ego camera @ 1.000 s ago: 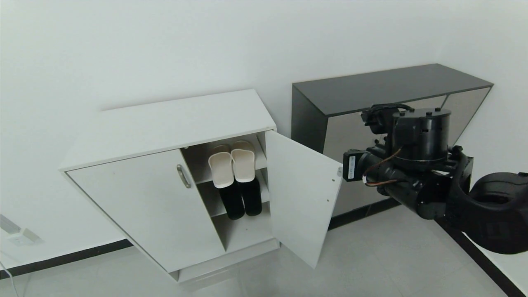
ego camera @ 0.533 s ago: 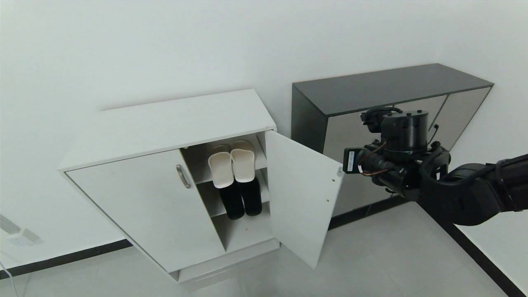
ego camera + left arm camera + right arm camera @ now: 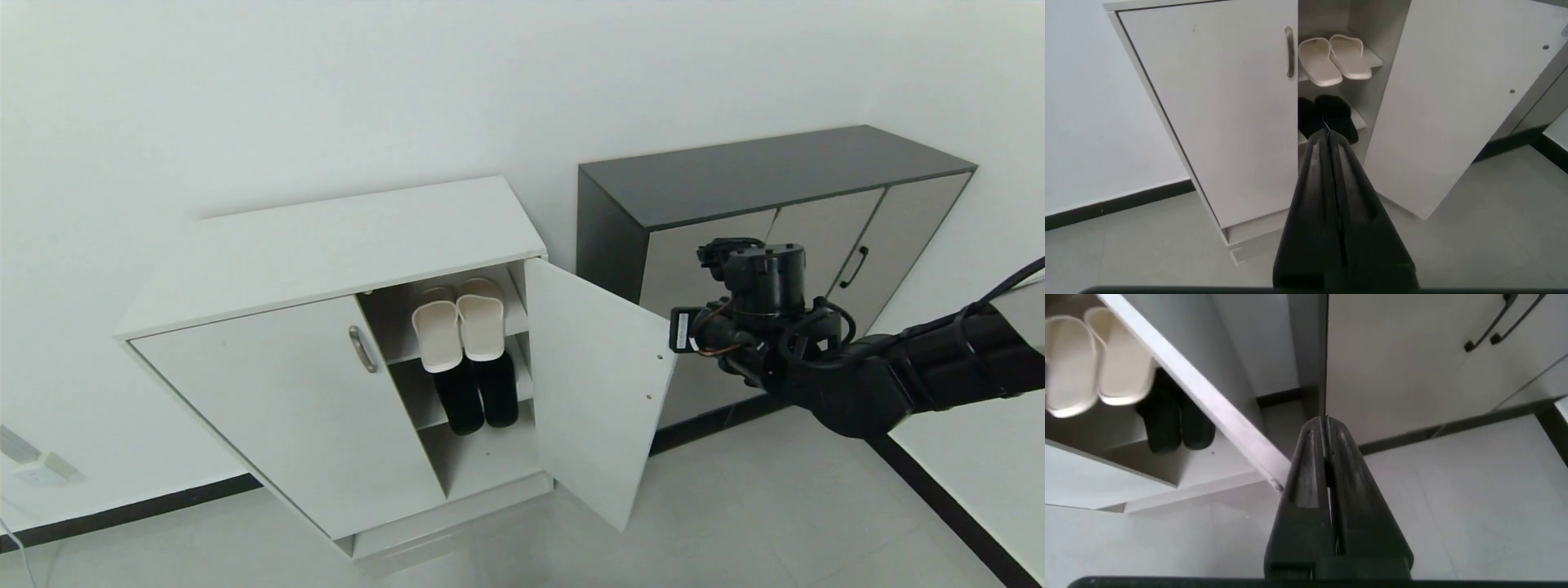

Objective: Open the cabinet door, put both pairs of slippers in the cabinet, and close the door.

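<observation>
Slippers, both pairs: inside the white cabinet (image 3: 326, 245), right-hand compartment. White slippers (image 3: 459, 327) lie side by side on the upper shelf. Black slippers (image 3: 478, 396) lie side by side on the shelf directly below them. Both pairs overhang the front edges of their shelves.

Cabinet door (image 3: 600, 384): the right-hand one, swung wide open, with its free edge pointing out over the floor (image 3: 735, 506). The left door (image 3: 286, 408) is closed, and its metal handle (image 3: 363, 349) sits at the edge next to the open compartment.

Right tool (image 3: 684, 331): you have it at the upper part of the open door's free edge, on the outer side, away from the slippers. Its wrist view shows the right tool (image 3: 1328, 429) clenched, fingers pressed together with nothing between them. The door's edge (image 3: 1192, 392) runs down to just beside the fingers. Whether they actually touch the door cannot be told. From this wrist you see the white slippers (image 3: 1094, 363) and black slippers (image 3: 1176, 416) beyond the door's edge, well apart from the tool.

Left tool (image 3: 1328, 139): clenched as well, empty, held in front of the cabinet and pointing at the open compartment. The black slippers (image 3: 1327, 114) sit just past its tip in the picture, the white slippers (image 3: 1339, 59) above them. It is apart from the handle (image 3: 1289, 51) and the open door (image 3: 1454, 90).

Surroundings: a dark cabinet (image 3: 759, 167) with plain light grey-beige fronts stands against the wall to the right of the white one, behind the right arm.
</observation>
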`<state>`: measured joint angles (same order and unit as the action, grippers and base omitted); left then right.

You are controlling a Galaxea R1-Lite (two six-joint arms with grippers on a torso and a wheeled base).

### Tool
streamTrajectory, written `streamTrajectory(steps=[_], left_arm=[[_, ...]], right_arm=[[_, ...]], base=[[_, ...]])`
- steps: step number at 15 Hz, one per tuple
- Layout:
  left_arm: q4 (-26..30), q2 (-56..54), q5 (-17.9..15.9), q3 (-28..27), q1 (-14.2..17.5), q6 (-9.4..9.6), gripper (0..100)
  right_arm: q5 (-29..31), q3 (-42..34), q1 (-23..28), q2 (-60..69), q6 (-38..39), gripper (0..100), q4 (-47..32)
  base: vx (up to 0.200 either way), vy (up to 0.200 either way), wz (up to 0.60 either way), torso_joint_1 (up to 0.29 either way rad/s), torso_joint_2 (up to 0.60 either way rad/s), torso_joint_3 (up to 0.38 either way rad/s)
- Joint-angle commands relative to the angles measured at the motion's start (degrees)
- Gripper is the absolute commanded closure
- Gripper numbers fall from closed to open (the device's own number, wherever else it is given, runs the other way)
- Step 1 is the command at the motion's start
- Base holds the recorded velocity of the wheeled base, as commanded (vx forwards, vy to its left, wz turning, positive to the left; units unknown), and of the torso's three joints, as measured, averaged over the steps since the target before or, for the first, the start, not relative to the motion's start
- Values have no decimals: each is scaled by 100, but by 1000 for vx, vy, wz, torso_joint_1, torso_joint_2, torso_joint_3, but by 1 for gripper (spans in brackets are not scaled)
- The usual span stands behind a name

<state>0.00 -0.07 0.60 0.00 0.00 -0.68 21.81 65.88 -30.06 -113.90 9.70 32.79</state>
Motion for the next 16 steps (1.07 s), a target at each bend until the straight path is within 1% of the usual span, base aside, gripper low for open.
streamTrajectory(steps=[1, 9, 12, 16], left_arm=[[0, 7, 2, 0, 0, -2, 100], [0, 7, 2, 0, 0, -2, 100], [0, 7, 2, 0, 0, 7, 100], [0, 7, 2, 0, 0, -2, 100]], right_arm=[[-1, -5, 9, -106, -4, 100, -1], [-10, -14, -26, -54, 14, 100, 8], [-10, -198, -298, 166, 14, 100, -1], [-10, -550, -958, 509, 14, 100, -19]], base=[[0, 0, 0, 0, 0, 0], [0, 0, 0, 0, 0, 0], [0, 0, 0, 0, 0, 0], [0, 0, 0, 0, 0, 0]])
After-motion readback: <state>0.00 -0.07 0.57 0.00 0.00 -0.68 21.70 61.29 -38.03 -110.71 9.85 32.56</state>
